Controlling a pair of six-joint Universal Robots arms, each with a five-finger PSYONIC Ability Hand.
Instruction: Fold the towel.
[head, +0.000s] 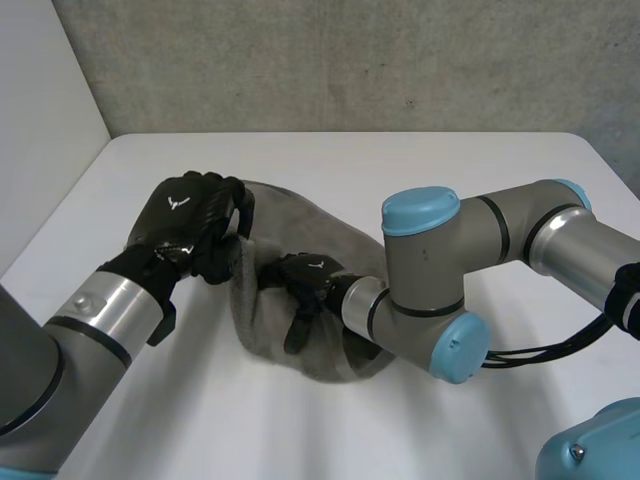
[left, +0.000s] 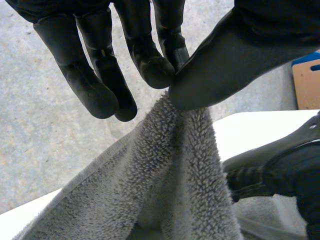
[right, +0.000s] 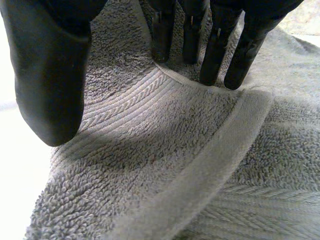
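Left robot hand (head: 185, 225) of mine pinches a raised edge of the grey towel (head: 320, 235) between thumb and fingers. My right robot hand (head: 300, 285) presses straight-fingered on its middle, mid-way across the worktop (head: 400, 160), with my right arm (head: 430, 260) overhanging it.

Head above; wrists close (towel (head: 320, 235) shared)
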